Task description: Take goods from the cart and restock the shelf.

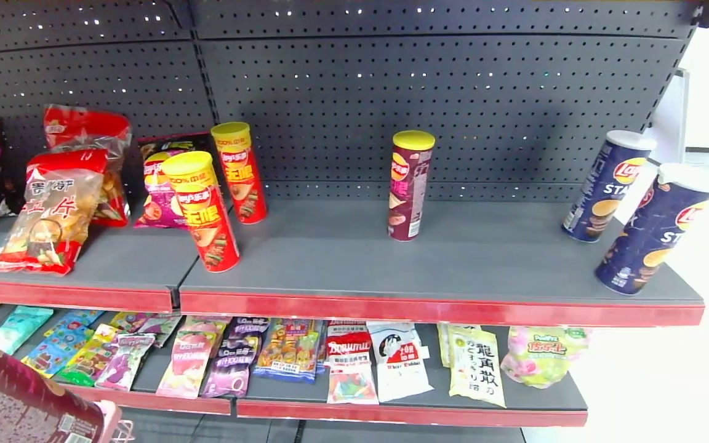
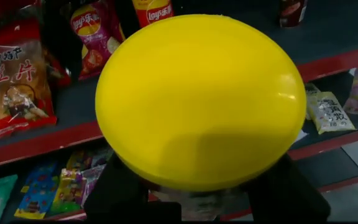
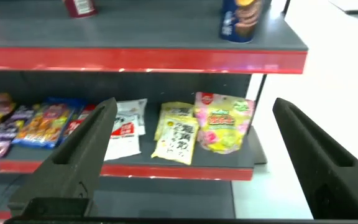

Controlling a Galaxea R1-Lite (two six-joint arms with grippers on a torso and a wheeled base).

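Note:
My left gripper (image 2: 201, 200) is shut on a chip can with a yellow lid (image 2: 201, 99); its black fingers (image 2: 129, 193) press the can's sides just below the lid. The same dark red can (image 1: 19, 403) sits at the lower left corner of the head view, below and in front of the shelf. The upper grey shelf board (image 1: 453, 271) carries two red cans (image 1: 204, 212), one maroon can (image 1: 410, 184) and two blue cans (image 1: 607, 184). My right gripper (image 3: 191, 155) is open with nothing between its fingers (image 3: 73, 162), in front of the lower shelf.
Snack bags (image 1: 53, 209) crowd the upper shelf's left end. Wide bare stretches lie on either side of the maroon can. The lower shelf (image 1: 404, 412) holds several flat candy packets (image 1: 348, 363). A pink cart edge (image 1: 111, 424) shows beside the held can.

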